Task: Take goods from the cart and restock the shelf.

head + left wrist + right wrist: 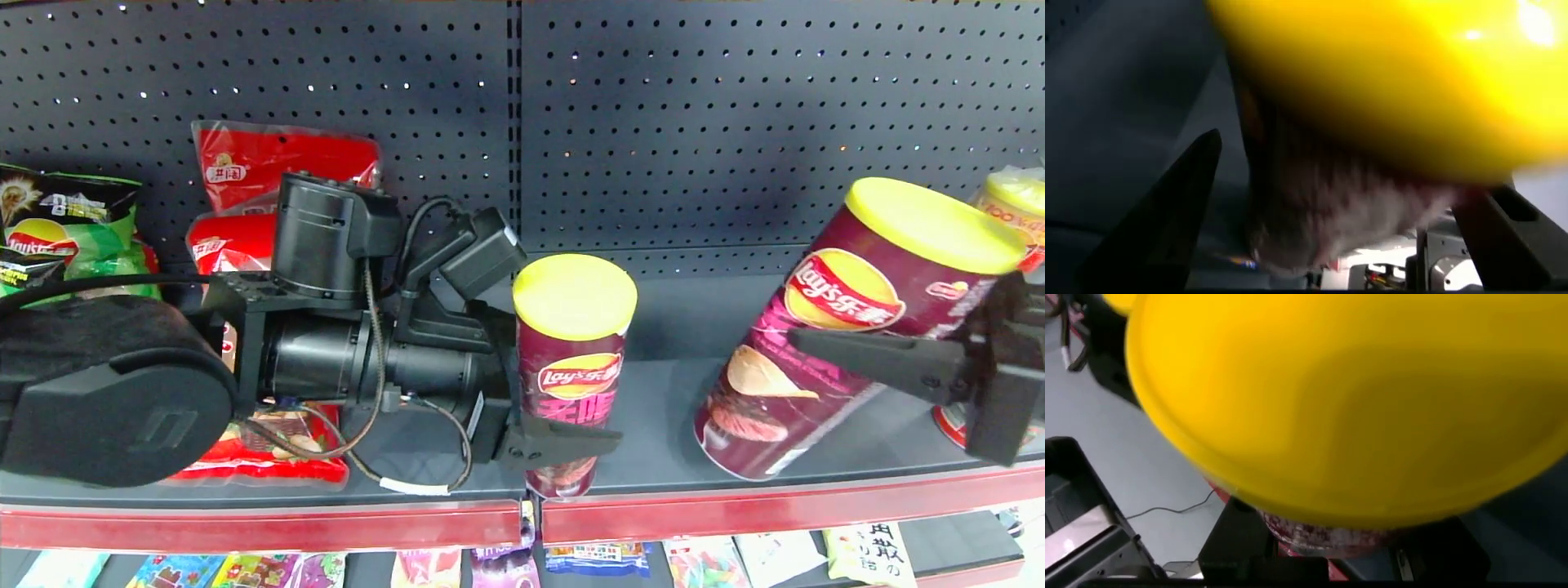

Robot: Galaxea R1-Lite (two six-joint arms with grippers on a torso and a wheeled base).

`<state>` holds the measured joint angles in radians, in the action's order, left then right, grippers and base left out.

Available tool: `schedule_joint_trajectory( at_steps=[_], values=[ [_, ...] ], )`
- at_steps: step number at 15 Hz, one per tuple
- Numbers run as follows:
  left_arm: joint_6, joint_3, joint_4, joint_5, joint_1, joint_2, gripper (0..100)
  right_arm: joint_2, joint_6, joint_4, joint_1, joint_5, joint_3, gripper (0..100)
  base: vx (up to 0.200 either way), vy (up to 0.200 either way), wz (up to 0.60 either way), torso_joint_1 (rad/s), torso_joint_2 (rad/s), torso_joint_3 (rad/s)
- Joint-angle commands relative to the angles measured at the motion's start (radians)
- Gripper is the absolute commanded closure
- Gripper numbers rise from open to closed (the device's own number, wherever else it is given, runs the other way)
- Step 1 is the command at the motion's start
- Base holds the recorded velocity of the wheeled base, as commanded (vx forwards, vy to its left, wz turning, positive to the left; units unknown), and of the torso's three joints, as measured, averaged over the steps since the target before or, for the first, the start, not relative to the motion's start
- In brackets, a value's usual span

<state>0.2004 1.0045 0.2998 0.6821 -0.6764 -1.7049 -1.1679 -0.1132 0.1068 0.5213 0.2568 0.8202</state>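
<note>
Shelf (686, 408), dark grey, red front strip, pegboard back (735, 122). Head view: left gripper (584, 408) set about left can (571, 327), maroon with a yellow lid, upright at the shelf's near edge, centre; it is open, not squeezing the can. Right gripper (849, 343) clenched on right can (857, 269), same kind, tilted with its lid toward the far right, low end by the near edge. Red snack bags (277, 163) and green chip bag (65, 229) at far left; third can (1016, 200) at far right, behind. Left wrist view: left can (1372, 82) close up, blurred. Right wrist view: right can (1355, 400), yellow lid close up, maroon body beyond.
</note>
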Motion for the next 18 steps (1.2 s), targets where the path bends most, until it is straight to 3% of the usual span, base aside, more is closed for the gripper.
schedule_joint_trajectory(
  at_steps=[1,5,10,14,18],
  values=[
    [-0.001,-0.058,0.004,-0.004,0.006,0.057,0,-0.133,-0.002,-0.001,0.000,0.002,0.086,100,0.000,0.000,0.00,0.000,0.00,0.000],
    [0.001,-0.115,0.002,-0.004,0.061,0.117,0,-0.276,-0.003,0.008,-0.021,0.050,0.192,100,0.000,0.000,0.00,0.000,0.00,0.000],
    [0.001,-0.241,0.002,-0.004,0.126,0.218,0,-0.463,-0.060,0.114,-0.014,0.128,0.312,100,0.000,0.000,0.00,0.000,0.00,0.000],
    [0.001,-0.237,0.002,-0.006,0.179,0.231,0,-0.550,-0.066,0.114,0.019,0.150,0.393,100,0.000,0.000,0.00,0.000,0.00,0.000],
    [-0.001,-0.239,0.004,-0.007,0.187,0.231,0,-0.589,-0.074,0.114,0.029,0.151,0.409,100,0.000,0.000,0.00,0.000,0.00,0.000]
  ],
)
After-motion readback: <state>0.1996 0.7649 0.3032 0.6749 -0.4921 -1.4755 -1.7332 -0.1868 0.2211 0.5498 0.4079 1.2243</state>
